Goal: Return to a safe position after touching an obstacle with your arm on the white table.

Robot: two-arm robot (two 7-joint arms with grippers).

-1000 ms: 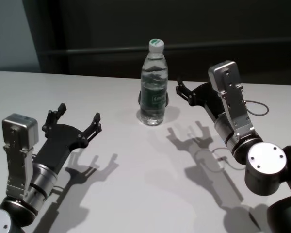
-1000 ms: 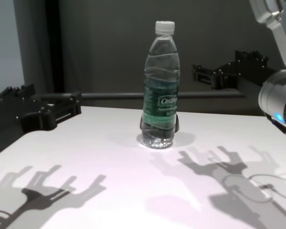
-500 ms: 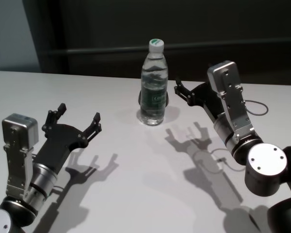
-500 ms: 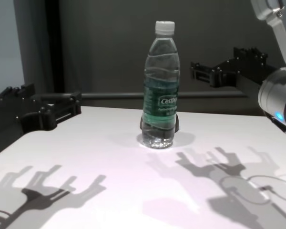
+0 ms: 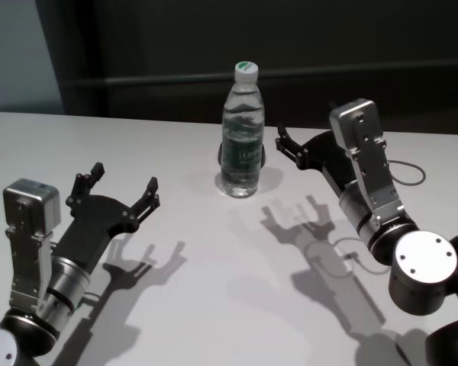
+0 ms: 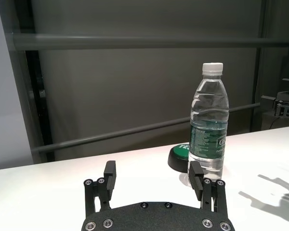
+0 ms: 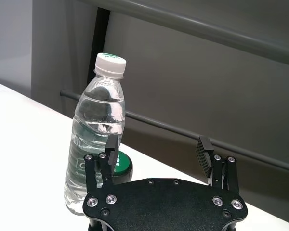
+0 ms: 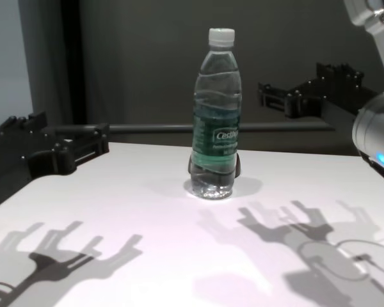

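Retreated right end effector (image 5: 286,146), open, beside one bottle (image 5: 241,133).

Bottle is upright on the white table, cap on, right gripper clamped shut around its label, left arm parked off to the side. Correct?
Not quite. The right gripper is open and clear of the bottle, holding nothing; the head view shows a gap between them. The rest stands: the bottle is upright on the white table with its cap on, and the left gripper sits off to the side, also open.

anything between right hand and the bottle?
Nothing: in the head view only bare white table separates the open right hand from the bottle.
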